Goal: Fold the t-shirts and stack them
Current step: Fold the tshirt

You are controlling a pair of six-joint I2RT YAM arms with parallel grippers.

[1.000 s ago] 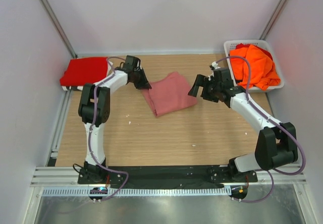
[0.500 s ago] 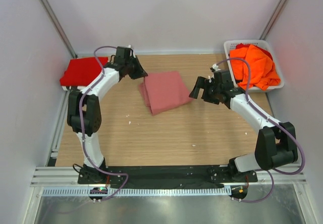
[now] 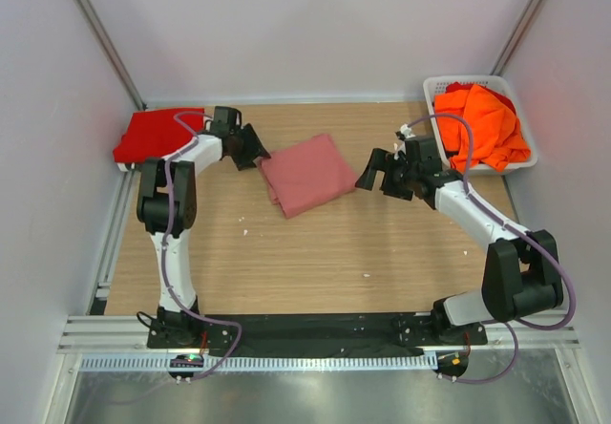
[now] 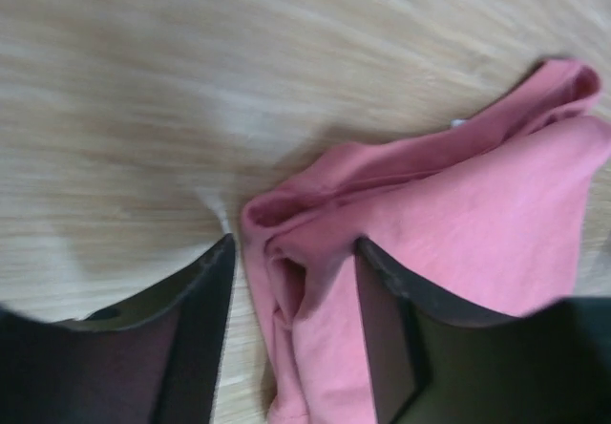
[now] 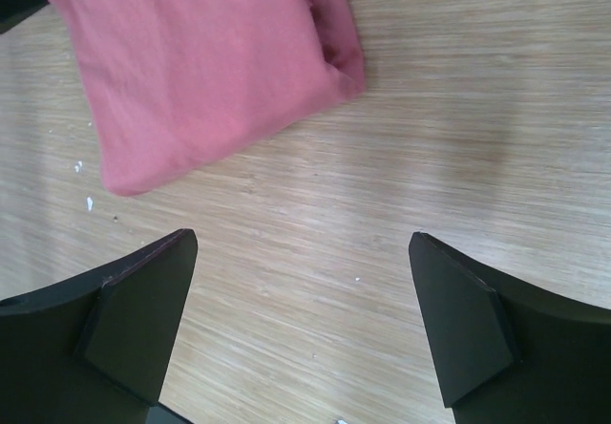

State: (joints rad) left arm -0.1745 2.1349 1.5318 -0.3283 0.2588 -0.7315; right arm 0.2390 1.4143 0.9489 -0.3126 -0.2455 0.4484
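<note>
Fingers (image 4: 196, 348) of the left gripper (image 3: 251, 151) are sitting about half open, one on each side of a bunched corner of cloth, and they appear to be letting go of it. Beneath them the wooden table (image 3: 315, 262) is carrying everything else.

Far off to the side of the right gripper (image 3: 370, 168), behind its wrist, the orange t-shirts (image 3: 482, 128) are spilling unfolded out of a white basket (image 3: 447, 84).

The pink t-shirt (image 3: 307, 171) is lying folded into a flat, slightly skewed packet between the two grippers. Its left corner is inside the left fingers, while its right edge is lying just ahead of the right gripper and apart from it. In the right wrist view that gripper's fingers (image 5: 134, 319) are standing wide apart over bare wood, holding nothing, with the pink packet beyond their tips.

The red t-shirt (image 3: 153, 136) is resting folded at the table's left edge, behind the left gripper on the side away from the pink one.

The coming move probably turns on this line: red cloth, left fingers and pink packet are lying roughly in a row, so the left arm, already on the corner and nearer the red one, is best placed to draw the packet over onto it.

A few white specks (image 3: 243, 222) are lying nearer the bases.
</note>
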